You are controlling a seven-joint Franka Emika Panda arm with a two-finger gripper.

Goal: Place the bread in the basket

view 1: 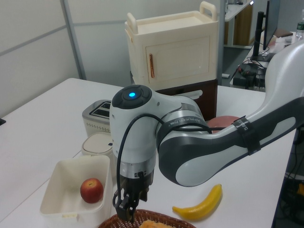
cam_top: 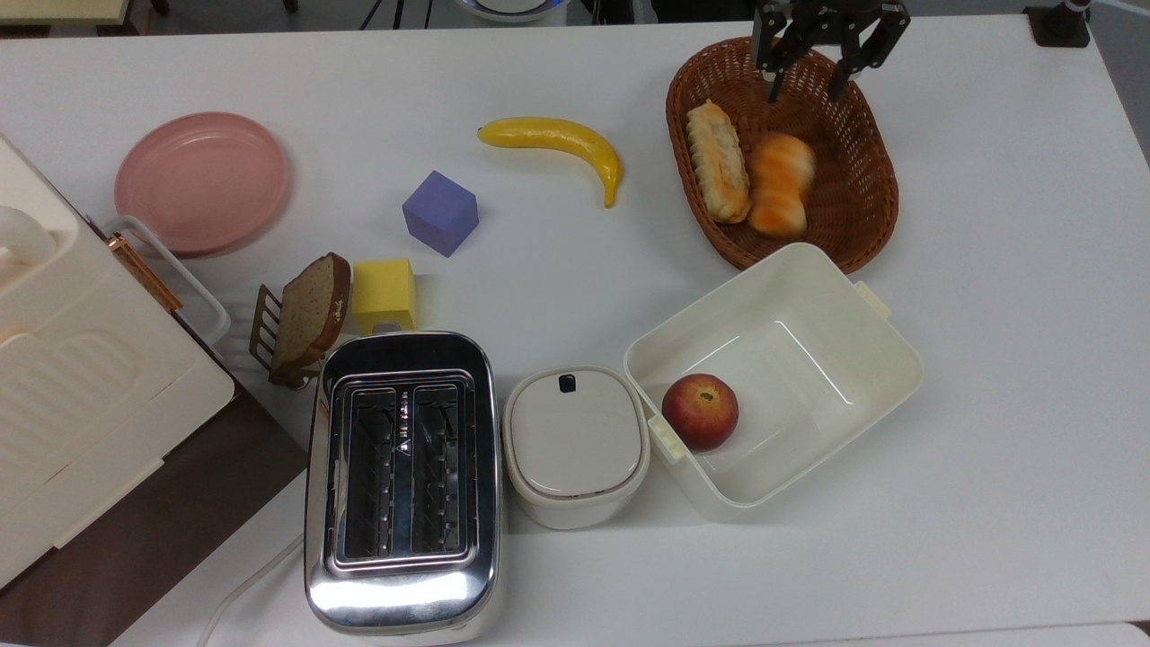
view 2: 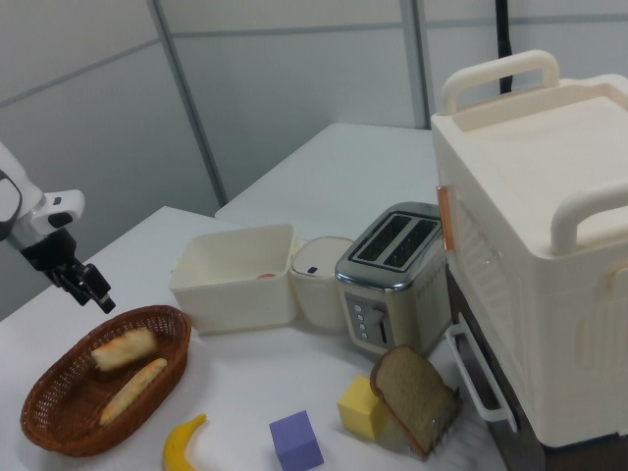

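a white table (cam_top: 988,359) in a room with grey panelled walls carries all the items. in the top view the wicker basket (cam_top: 858,207) sits at about 1 o'clock on the table, and the bread (cam_top: 780,195) lies inside it, orange-golden top up, touching the longer ridged roll (cam_top: 718,161) on the top view's left. the gripper (cam_top: 809,85) hangs over the basket's far end, at 12 o'clock from the bread and apart from it, its two dark fingers (cam_top: 771,83) spread wide and holding nothing. in the right view the gripper (view 2: 88,290) hovers above the basket (view 2: 59,412) rim, with the bread (view 2: 124,349) lower and toward 4 o'clock from it. in the left view the gripper (view 1: 127,209) points down at the basket (view 1: 118,221) edge, the longer ridged roll just showing at the bottom.

elsewhere in the top view: a banana (cam_top: 561,142) at 9 o'clock from the basket, a purple cube (cam_top: 439,212), a yellow cube (cam_top: 384,293), a brown bread slice (cam_top: 310,314) in a rack, a pink plate (cam_top: 201,181), a chrome toaster (cam_top: 401,485), a lidded cream canister (cam_top: 575,445), and a cream square container (cam_top: 844,359) holding a red apple (cam_top: 700,412) at 6 o'clock from the basket.
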